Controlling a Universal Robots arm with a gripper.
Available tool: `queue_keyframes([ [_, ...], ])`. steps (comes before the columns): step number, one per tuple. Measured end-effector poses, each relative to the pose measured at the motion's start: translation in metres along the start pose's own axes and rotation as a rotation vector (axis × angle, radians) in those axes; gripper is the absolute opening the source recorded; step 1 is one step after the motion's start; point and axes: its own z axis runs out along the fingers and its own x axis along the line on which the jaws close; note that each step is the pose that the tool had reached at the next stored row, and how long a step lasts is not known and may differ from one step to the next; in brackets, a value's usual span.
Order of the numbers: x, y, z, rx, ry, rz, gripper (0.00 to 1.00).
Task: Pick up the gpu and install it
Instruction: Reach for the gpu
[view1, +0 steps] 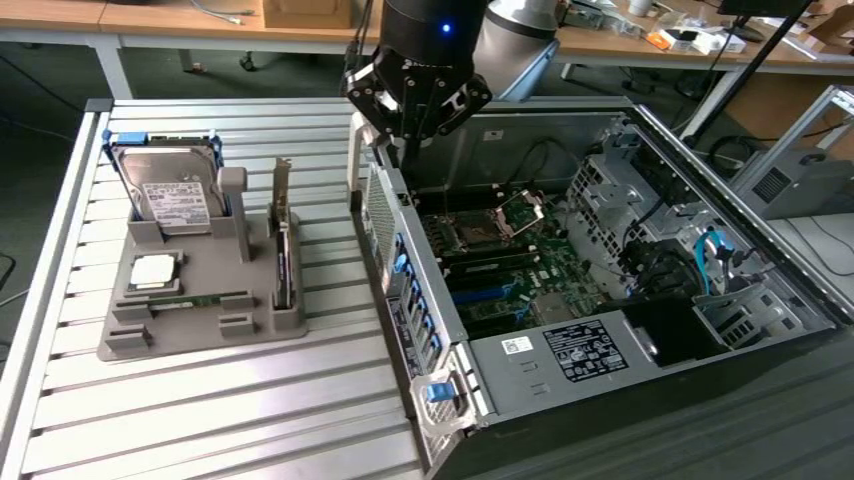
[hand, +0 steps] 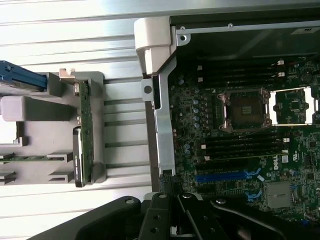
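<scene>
Directly beneath the jaws: the upper edge of the computer case's (view1: 561, 350) side wall (view1: 378, 215), with the gripper (view1: 402, 150) hanging just above it. Jaws appear drawn narrow, nothing between them.

Just to one side of the jaws, inside the case: motherboard (hand: 240, 145), lying flat and exposed, with an open processor socket (hand: 245, 111) and a blue expansion slot (hand: 222, 176).

On the jaws' other side, across the wall and apart from it: grey holder (view1: 200, 330) resting on the slatted table (view1: 200, 420).

- Item, the gpu (view1: 282, 255): seated in the holder's nearest slot, standing on edge, untouched. Its long axis runs roughly parallel to the case wall, with the silvery bracket (view1: 283, 185) at the end closer to the jaws. It lies sideways from them and lower, so the judged relation is a lateral offset over the wall, then down.
- Item, memory stick (view1: 200, 300): standing on edge in the holder, beyond the gpu.
- Item, hard drive (view1: 180, 195): upright in a blue frame, farthest from the jaws.
</scene>
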Motion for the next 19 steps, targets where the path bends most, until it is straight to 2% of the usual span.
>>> queue_keyframes([
  [19, 0.0099, -0.0008, -0.0002, 0.0, 0.0, 0.0, 0.11],
])
